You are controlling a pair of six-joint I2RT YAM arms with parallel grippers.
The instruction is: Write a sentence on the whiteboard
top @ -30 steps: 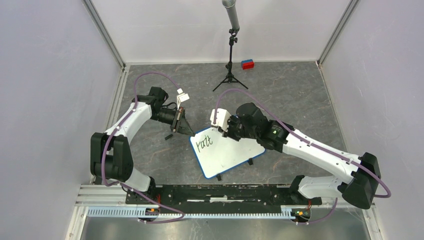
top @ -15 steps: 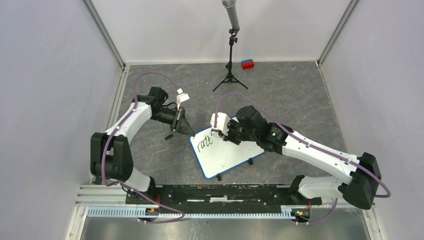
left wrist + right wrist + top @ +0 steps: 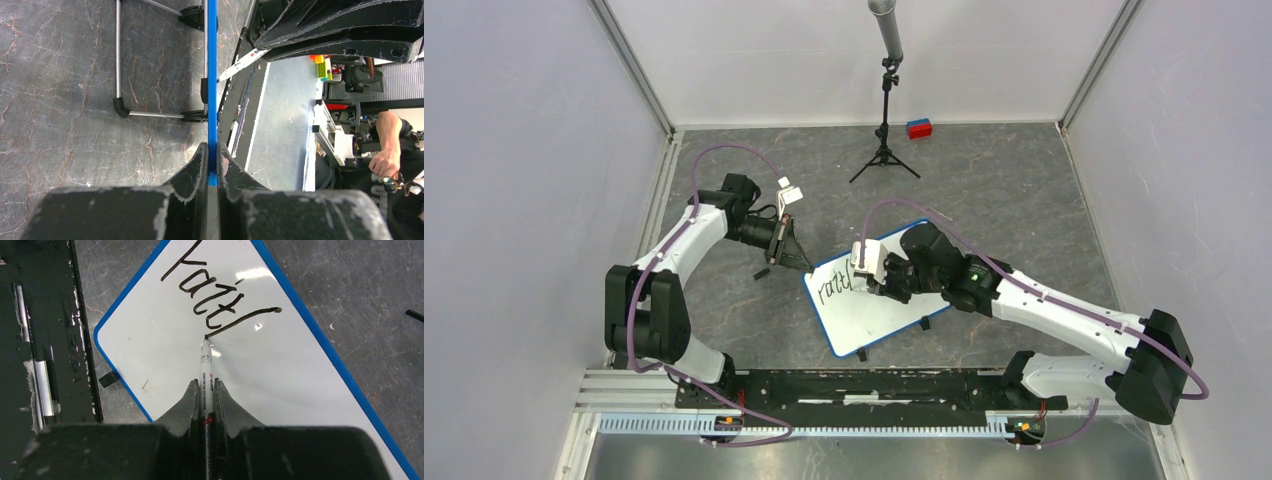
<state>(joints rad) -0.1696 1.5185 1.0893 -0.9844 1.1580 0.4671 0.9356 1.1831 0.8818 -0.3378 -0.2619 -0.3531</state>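
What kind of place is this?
Probably a robot lab's test booth: two robot arms bolted to a metal rail, plain white walls boxing in the table, and a tripod at the back.

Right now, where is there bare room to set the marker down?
Bare table lies between the tripod and the board, and to its far right. Crowded: the board's left end, where the left pincer clamps the rim and the right pincer holds the marker at the writing.

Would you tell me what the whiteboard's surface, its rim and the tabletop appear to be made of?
The whiteboard looks like glossy coated sheet: glare spots show on it. Its blue rim looks like smooth plastic, perhaps painted metal. The tabletop is grey and veined like marble, possibly printed laminate.
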